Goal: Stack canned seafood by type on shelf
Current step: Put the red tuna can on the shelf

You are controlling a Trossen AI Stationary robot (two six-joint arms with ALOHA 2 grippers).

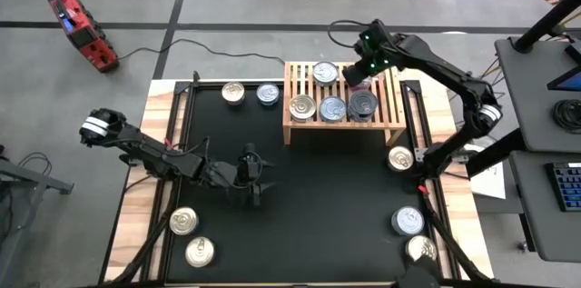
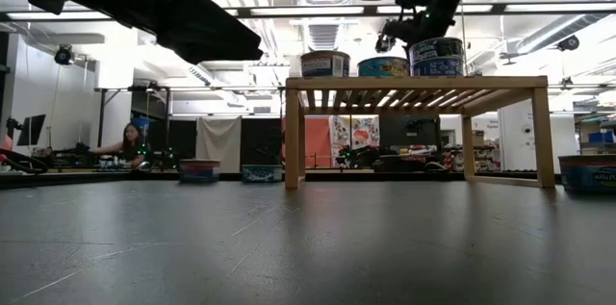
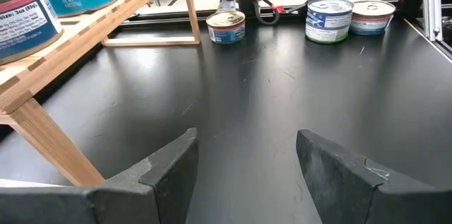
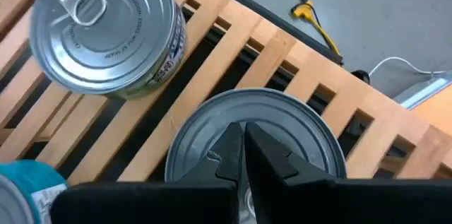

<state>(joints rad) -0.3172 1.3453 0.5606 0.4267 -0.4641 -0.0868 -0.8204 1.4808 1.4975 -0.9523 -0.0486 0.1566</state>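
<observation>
Hovering with fingers pressed together over a tin (image 4: 258, 136) near the shelf's (image 1: 295, 134) back edge, the right gripper (image 4: 242, 155) is risking nudging it off, while the left gripper (image 3: 244, 157) is waiting apart.

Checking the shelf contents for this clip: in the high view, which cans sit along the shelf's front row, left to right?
On the shelf, front row: silver-lidded can → blue-lidded can → dark-topped can. The right gripper hangs just behind that last can.
</observation>
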